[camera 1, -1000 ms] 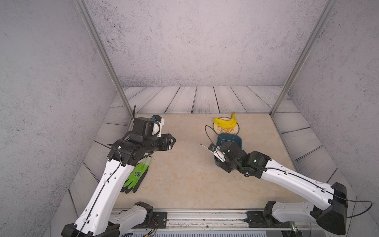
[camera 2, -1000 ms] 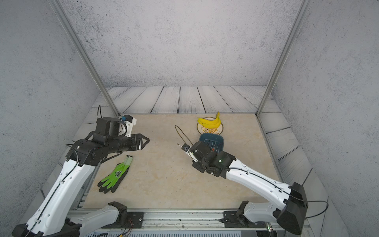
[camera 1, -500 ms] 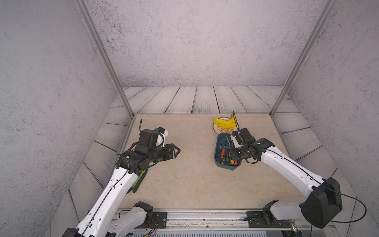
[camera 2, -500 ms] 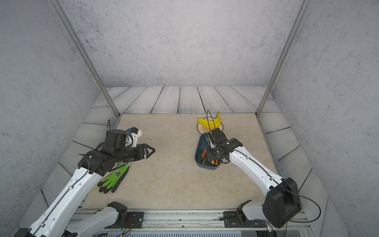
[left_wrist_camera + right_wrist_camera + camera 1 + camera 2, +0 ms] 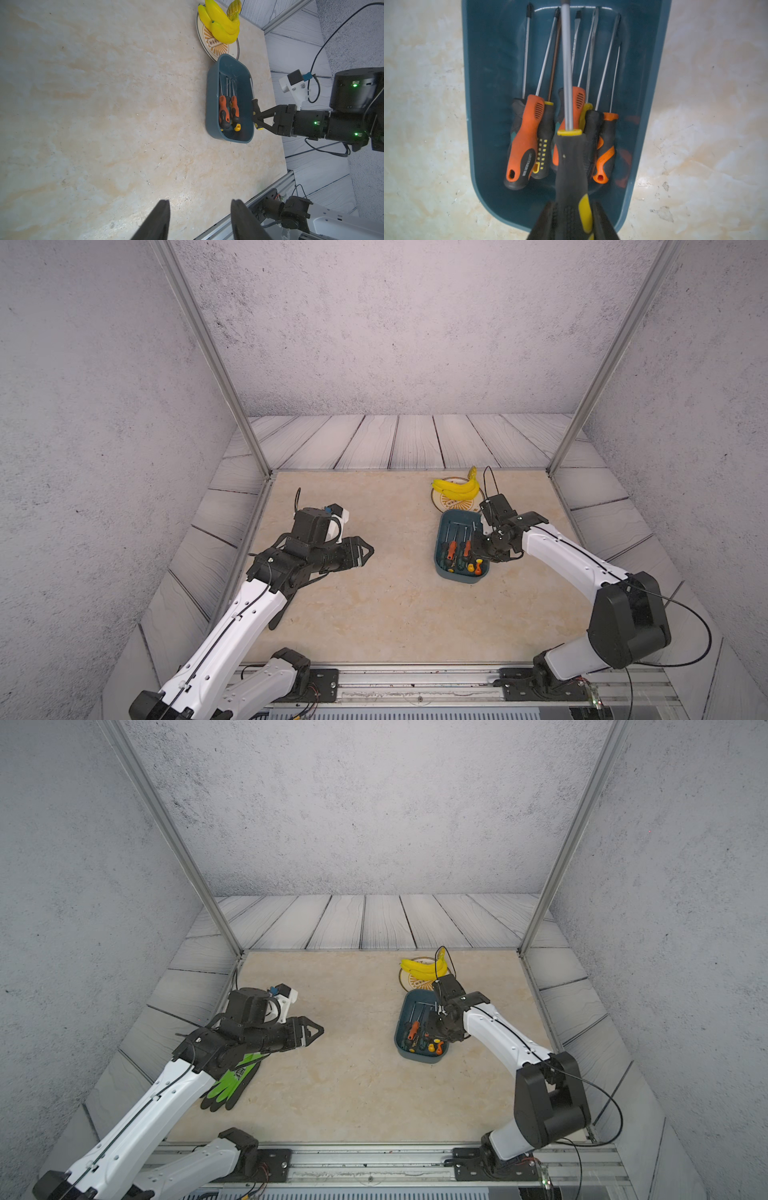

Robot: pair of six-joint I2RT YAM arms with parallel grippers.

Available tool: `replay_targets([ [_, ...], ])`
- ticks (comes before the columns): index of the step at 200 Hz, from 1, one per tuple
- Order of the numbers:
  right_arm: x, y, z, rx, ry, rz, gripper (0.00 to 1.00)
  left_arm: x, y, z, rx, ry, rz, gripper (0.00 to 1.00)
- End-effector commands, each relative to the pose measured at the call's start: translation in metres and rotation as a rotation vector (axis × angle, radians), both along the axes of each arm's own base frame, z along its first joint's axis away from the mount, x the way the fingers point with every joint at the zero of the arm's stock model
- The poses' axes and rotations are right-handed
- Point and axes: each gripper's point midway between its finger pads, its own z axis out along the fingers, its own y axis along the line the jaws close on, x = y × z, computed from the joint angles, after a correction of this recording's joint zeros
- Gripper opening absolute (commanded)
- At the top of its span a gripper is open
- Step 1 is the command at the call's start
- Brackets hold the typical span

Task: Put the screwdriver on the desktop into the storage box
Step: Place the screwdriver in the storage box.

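Right pincer: clamped tight on the black and yellow handle of a screwdriver; it reaches in from the right side
Screwdriver: up in the air over the storage box, not yet lying in it; the handle is over the near end and the shiny metal rod points to the far end
Storage box: a dark blue-green tub on the right half of the desktop, with its long side running from near to far
Other screwdrivers: a bunch lying side by side in the tub; the orange, black and yellow handles are at the near end and the tips are at the far end
Plate: round with a pattern, just past the far end of the tub; I cannot tell if they touch
Bananas: a yellow bunch on the plate
Left pincer: its two fingers are apart with nothing between them; it hangs over the left half of the desktop, well apart from the tub, and points to the right
Glove: green and black, flat on the desktop at the near left, partly under the left arm
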Motion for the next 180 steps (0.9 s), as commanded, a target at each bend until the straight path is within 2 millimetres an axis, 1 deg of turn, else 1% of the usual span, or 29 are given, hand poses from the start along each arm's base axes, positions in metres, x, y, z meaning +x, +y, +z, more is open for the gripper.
replay_targets([
  [1, 0.009, -0.009, -0.002, -0.012, -0.023, -0.077, 0.14, -0.003, -0.002, -0.004, -0.011, 0.006, -0.009, 0.52],
  [38, 0.016, -0.013, -0.016, -0.033, 0.012, -0.097, 0.16, -0.004, -0.004, -0.012, -0.013, 0.027, -0.010, 0.52],
  [64, 0.018, -0.015, -0.024, -0.039, 0.025, -0.109, 0.18, -0.003, -0.004, -0.011, -0.016, 0.025, -0.008, 0.52],
  [82, 0.020, -0.013, -0.026, -0.030, 0.026, -0.113, 0.19, -0.003, -0.004, -0.011, -0.015, 0.026, -0.006, 0.52],
  [134, 0.022, -0.014, -0.028, -0.032, 0.025, -0.119, 0.32, -0.004, -0.002, -0.012, -0.010, 0.031, 0.004, 0.52],
  [144, 0.021, -0.013, -0.027, -0.026, 0.023, -0.118, 0.38, -0.005, -0.001, -0.012, -0.009, 0.031, 0.007, 0.52],
  [147, 0.021, -0.013, -0.026, -0.024, 0.021, -0.117, 0.41, -0.005, -0.001, -0.012, -0.010, 0.030, 0.008, 0.52],
  [151, 0.021, -0.012, -0.025, -0.022, 0.019, -0.115, 0.44, -0.005, 0.000, -0.012, -0.008, 0.031, 0.009, 0.52],
  [153, 0.021, -0.012, -0.025, -0.019, 0.019, -0.115, 0.50, -0.005, 0.000, -0.012, -0.007, 0.032, 0.009, 0.52],
  [155, 0.021, -0.012, -0.025, -0.017, 0.018, -0.114, 0.60, -0.005, 0.000, -0.012, -0.008, 0.031, 0.009, 0.52],
  [156, 0.021, -0.012, -0.025, -0.017, 0.019, -0.114, 0.67, -0.005, 0.000, -0.012, -0.009, 0.031, 0.009, 0.52],
  [158, 0.021, -0.011, -0.023, -0.015, 0.015, -0.112, 0.88, -0.005, 0.000, -0.011, -0.009, 0.030, 0.009, 0.52],
  [159, 0.021, -0.011, -0.023, -0.014, 0.014, -0.111, 0.94, -0.005, 0.000, -0.012, -0.008, 0.031, 0.009, 0.52],
  [161, 0.021, -0.011, -0.022, -0.012, 0.012, -0.111, 0.98, -0.005, 0.000, -0.012, -0.008, 0.033, 0.010, 0.52],
  [166, 0.022, -0.010, -0.020, -0.006, 0.007, -0.109, 1.00, -0.005, 0.000, -0.012, -0.006, 0.033, 0.013, 0.53],
  [180, 0.023, -0.008, -0.013, 0.007, -0.004, -0.102, 0.99, -0.005, 0.001, -0.014, -0.002, 0.046, 0.018, 0.54],
])
